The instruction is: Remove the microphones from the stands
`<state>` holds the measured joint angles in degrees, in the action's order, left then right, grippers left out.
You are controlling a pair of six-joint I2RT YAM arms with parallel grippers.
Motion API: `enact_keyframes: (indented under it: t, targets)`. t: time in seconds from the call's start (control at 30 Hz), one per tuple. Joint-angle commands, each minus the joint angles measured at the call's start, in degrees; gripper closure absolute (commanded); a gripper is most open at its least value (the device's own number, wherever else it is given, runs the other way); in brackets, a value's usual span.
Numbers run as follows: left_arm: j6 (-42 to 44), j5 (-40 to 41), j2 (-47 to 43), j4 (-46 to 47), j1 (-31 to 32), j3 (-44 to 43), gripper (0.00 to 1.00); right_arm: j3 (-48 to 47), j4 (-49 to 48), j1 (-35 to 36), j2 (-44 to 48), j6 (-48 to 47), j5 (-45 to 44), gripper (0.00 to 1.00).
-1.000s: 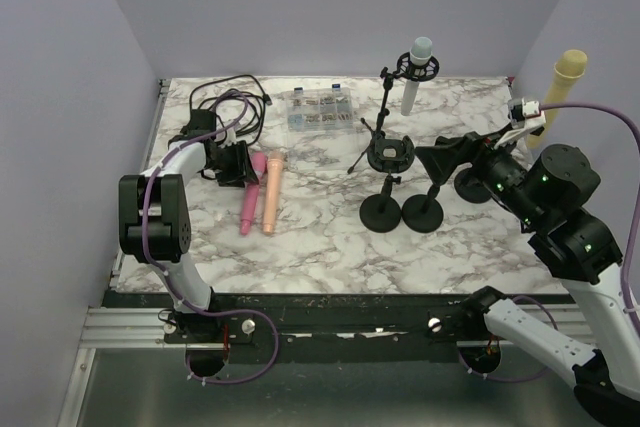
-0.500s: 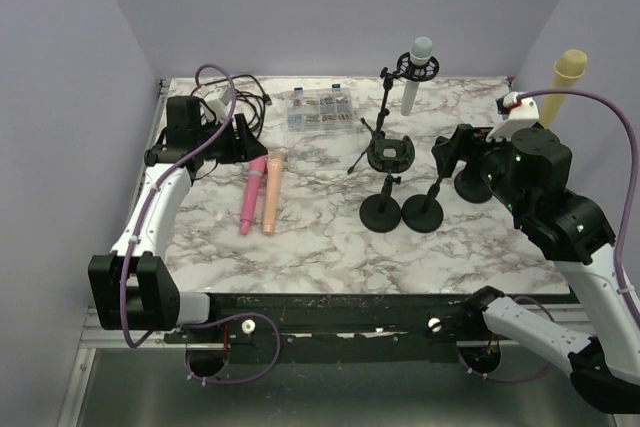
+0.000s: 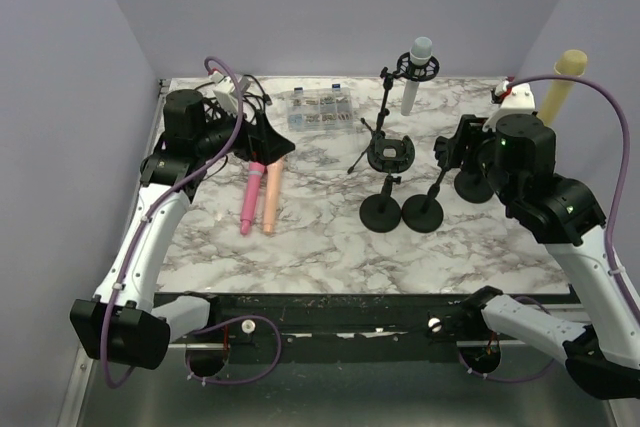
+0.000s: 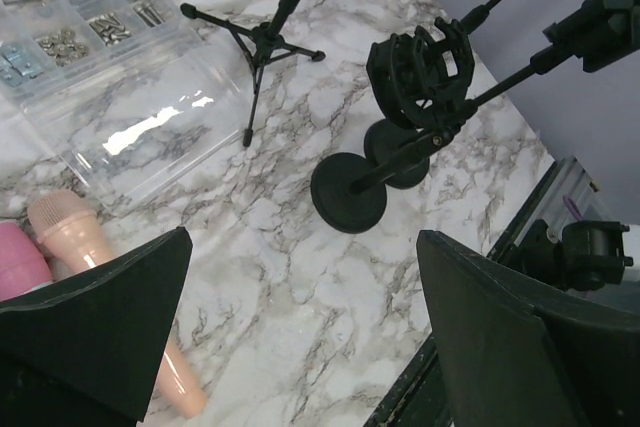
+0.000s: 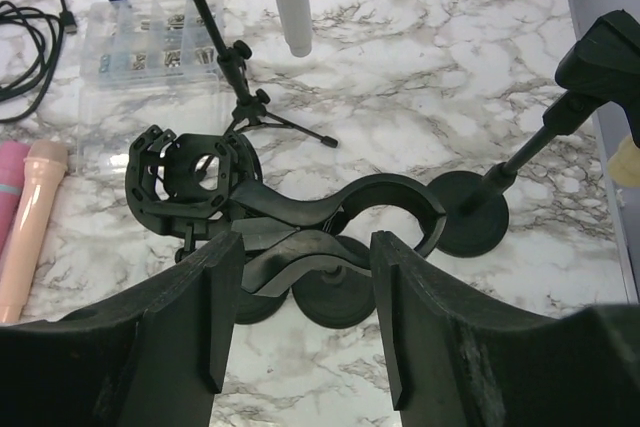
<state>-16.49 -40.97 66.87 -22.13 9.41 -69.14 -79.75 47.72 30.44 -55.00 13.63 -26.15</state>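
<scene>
**Hovering off the stands, both claws empty**

Left gripper (image 3: 268,143): jaws spread wide, holding nothing, high above the level of the pink microphone (image 3: 250,197) and peach microphone (image 3: 271,192) lying at left on the marble table (image 3: 330,242).

Right gripper (image 5: 307,237): jaws apart, nothing pinched, above the empty clip stand (image 5: 400,199) at right.

White microphone (image 3: 414,72): upright in the shock mount of the tripod stand (image 3: 385,112), far centre, well apart from both claws.

Cream microphone (image 3: 561,82): far right; its support is hidden.
</scene>
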Motion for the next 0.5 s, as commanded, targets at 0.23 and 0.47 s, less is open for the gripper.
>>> enact_keyframes:
  t: [0.23, 0.47]
  targets:
    - [2.3, -0.7, -9.0, 2.2, 2.2, 4.3, 0.02, -1.7, 2.6, 0.3, -4.6, 2.0, -2.5, 0.46]
    - [1.5, -1.5, -9.3, 2.3, 2.2, 4.3, 0.01, -0.9, 8.3, 0.3, -6.6, 5.6, -6.5, 0.51]
